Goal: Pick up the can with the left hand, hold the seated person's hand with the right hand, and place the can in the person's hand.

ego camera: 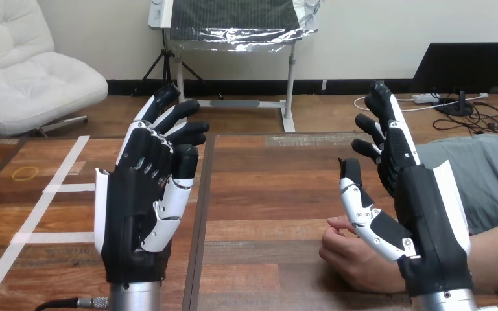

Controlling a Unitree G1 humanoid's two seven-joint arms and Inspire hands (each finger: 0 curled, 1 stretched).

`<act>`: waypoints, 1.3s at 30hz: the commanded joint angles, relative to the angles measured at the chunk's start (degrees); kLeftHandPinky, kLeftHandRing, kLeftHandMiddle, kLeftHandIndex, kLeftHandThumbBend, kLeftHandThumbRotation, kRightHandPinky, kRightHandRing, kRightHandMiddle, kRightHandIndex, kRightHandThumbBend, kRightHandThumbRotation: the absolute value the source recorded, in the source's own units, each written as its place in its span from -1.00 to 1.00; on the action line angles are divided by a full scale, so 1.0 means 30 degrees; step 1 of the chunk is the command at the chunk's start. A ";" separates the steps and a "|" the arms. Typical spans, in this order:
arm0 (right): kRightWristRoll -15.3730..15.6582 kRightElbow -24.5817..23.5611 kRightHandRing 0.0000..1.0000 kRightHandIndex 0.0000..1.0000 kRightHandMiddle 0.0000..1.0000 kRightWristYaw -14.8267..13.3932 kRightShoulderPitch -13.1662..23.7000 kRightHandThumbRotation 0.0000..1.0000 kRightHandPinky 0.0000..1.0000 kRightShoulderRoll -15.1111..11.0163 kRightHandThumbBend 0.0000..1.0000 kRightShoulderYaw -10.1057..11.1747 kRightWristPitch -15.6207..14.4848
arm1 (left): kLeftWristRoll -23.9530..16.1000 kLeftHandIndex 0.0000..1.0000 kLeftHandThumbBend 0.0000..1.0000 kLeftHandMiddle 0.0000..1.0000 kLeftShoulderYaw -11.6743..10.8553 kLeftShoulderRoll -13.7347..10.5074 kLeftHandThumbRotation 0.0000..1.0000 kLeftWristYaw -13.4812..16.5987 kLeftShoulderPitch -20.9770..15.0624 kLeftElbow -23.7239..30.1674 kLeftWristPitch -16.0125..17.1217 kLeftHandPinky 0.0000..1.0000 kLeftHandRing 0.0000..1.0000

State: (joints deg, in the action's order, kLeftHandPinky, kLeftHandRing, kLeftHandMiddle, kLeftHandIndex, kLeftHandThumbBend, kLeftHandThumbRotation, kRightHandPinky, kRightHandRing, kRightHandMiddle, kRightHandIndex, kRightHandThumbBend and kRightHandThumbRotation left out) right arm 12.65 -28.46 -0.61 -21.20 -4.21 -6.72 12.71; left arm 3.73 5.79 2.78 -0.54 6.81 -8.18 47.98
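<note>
You have a wooden table [266, 188] before you, with a dark seam [193, 272] running front to back. On its left part lies a long diagonal strip of white tape [37, 207], with two shorter strips [70, 188] branching right. A small yellow ring [24, 173] lies left of the tape.

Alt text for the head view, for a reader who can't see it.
Both robot hands are up over the wooden table, open and holding nothing: the left robot hand at the view's left, the right robot hand at its right. The person's hand lies on the table beside the right robot hand's thumb, which is not curled round it.
</note>
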 commanded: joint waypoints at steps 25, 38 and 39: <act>-0.0379 -0.0431 0.87 0.98 0.97 0.0029 0.1447 -1.00 0.71 0.0137 -1.00 0.0249 -0.0020 | -0.2680 0.66 0.26 0.71 -0.4568 -0.5181 -0.68 -0.1167 -0.0325 0.7892 -1.0202 0.53 0.66; -0.0339 -0.0406 0.86 0.98 0.97 0.0106 0.1500 -1.00 0.70 0.0059 -1.00 0.0331 -0.0211 | -0.3742 0.73 0.39 0.77 -0.6047 -0.7563 -0.59 -0.1681 -0.0885 0.8518 -1.2613 0.67 0.70; -0.0352 -0.0395 0.86 0.98 0.97 0.0120 0.1513 -1.00 0.70 0.0047 -1.00 0.0341 -0.0218 | -0.3926 0.73 0.40 0.77 -0.6178 -0.7857 -0.58 -0.1723 -0.0995 0.8432 -1.2721 0.68 0.70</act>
State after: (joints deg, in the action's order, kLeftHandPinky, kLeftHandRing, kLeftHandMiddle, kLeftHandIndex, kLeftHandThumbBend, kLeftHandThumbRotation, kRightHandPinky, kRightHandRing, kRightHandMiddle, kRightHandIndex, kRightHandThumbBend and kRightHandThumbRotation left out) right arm 12.14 -28.45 -0.34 -20.38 -4.22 -6.35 12.04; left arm -7.20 -12.02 -18.15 -4.81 7.99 13.82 10.79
